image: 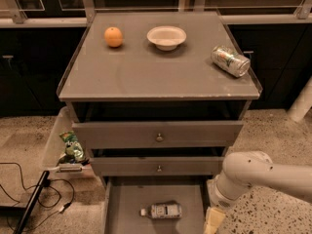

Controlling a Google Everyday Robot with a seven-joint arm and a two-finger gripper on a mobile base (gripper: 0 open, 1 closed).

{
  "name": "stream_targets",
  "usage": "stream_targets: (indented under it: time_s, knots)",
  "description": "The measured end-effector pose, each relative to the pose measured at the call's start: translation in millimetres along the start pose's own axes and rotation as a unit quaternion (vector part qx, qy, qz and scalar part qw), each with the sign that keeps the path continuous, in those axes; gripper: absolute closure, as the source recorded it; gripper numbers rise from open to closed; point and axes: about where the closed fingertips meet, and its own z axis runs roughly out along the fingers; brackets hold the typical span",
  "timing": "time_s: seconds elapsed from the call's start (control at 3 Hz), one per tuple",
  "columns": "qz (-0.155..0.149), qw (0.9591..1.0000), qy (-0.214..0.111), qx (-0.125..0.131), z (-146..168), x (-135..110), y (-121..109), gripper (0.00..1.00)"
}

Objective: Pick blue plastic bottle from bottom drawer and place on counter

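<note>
The blue plastic bottle lies in the bottom drawer, left of your end effector; whether that is apart or together you cannot tell. Pick and tabletop placement not yet done.

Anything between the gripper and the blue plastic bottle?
In the camera view, nothing but bare bottom drawer floor separates the blue plastic bottle from the gripper, low by the drawer's right edge.

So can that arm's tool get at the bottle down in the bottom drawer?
Probably yes. The bottom drawer is pulled open, the bottle lies alone on its floor with nothing over it, and the tool hangs just off the drawer's right side.
</note>
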Motion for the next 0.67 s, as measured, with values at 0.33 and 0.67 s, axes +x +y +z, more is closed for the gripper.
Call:
stream_targets:
  time_s: [0.33,0.67]
  knots:
    - [0.003,0.9998,-0.018,0.007,30.9,7.2,-8.0,0.00]
    - [-0.018,0.9974,-0.064,0.026,86.6,4.2,-33.2,0.00]
